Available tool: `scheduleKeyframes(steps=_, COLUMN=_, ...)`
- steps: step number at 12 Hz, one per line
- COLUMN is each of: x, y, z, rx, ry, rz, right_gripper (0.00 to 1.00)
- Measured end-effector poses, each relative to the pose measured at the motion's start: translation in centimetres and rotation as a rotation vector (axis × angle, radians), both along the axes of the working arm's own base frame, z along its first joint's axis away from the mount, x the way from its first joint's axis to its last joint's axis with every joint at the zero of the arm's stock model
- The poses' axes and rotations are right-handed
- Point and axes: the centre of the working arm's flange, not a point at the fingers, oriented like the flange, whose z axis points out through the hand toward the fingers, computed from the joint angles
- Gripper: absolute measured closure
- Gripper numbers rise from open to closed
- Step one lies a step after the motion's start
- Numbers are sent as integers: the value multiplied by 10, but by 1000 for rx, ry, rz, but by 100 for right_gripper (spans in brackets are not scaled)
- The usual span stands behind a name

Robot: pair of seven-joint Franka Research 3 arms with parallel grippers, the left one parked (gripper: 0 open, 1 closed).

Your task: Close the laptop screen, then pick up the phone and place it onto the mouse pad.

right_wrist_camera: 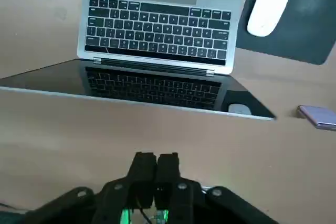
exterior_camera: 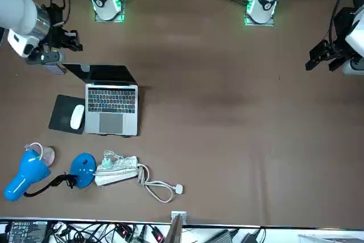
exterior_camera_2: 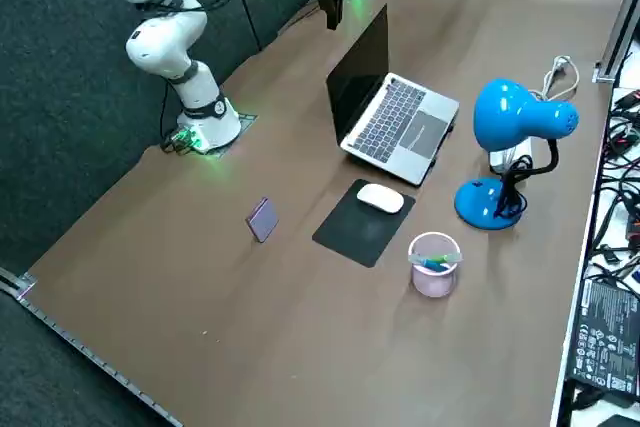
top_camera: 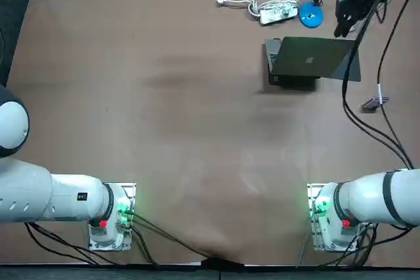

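The right gripper [right_wrist_camera: 156, 157], fingers clenched together on nothing, hovers on the near side of the laptop [right_wrist_camera: 157, 40], just behind the top edge of its lid and not visibly touching it. The lid stands open, so closing is not yet done. The phone [exterior_camera_2: 262, 217] lies on the table [exterior_camera_2: 250, 327], near-right of the pad [exterior_camera_2: 350, 232] and apart from it. A mouse [exterior_camera_2: 380, 198] sits on the pad. Both steps remain.

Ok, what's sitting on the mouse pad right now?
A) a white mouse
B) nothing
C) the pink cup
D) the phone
A: the white mouse lies on the mouse pad, the phone lies apart from it on the table, and the right gripper, shut, hangs behind the open laptop screen.
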Motion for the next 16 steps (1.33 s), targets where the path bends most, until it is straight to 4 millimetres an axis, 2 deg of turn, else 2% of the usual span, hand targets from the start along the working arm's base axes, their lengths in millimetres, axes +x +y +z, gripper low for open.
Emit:
scheduleKeyframes(steps=1, x=-1, y=4, z=-7, rx=-5, ry=1, rz=-12, right_gripper=96)
scheduleKeyframes(steps=6, x=-5, y=23, z=-35, rx=-24, ry=-21, rz=-61, right_gripper=98)
scheduleKeyframes(steps=14, x=14, y=28, z=-53, rx=-19, ry=-119, rz=-108, right_gripper=98)
scheduleKeyframes(steps=16, x=25, y=29, z=-65, rx=-16, ry=-153, rz=-114, right_gripper=98)
